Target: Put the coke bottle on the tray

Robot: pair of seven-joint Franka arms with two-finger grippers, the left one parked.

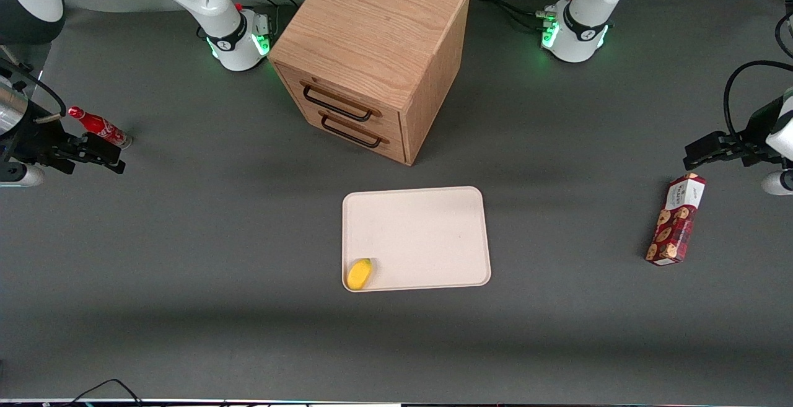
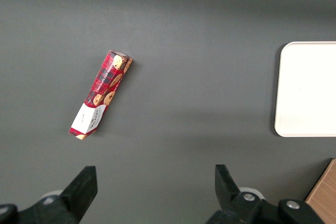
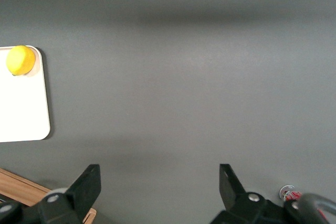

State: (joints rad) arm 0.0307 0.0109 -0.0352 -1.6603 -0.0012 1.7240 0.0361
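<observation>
— Where is the coke bottle (image 1: 99, 126) lying now?
— On the bench (image 1: 217, 240), beside my claw (image 1: 111, 158), well apart from the tray (image 1: 427, 221). My claw is hanging spread, holding nothing.

Grey table (image 1: 186, 283) — bears coke bottle (image 1: 99, 126), tray (image 1: 427, 233), cabinet (image 1: 372, 54), cookie box (image 1: 676, 220)

drawer cabinet (image 1: 372, 54): light wood, two drawers with dark handles, standing on the desk (image 1: 217, 240).
cookie box (image 1: 676, 219): red-brown, lying flat toward the parked arm's end of the desk, well apart from the cabinet.
yellow fruit (image 1: 359, 274): small, nearer the front camera than the cabinet.
desk: dark grey.
</observation>
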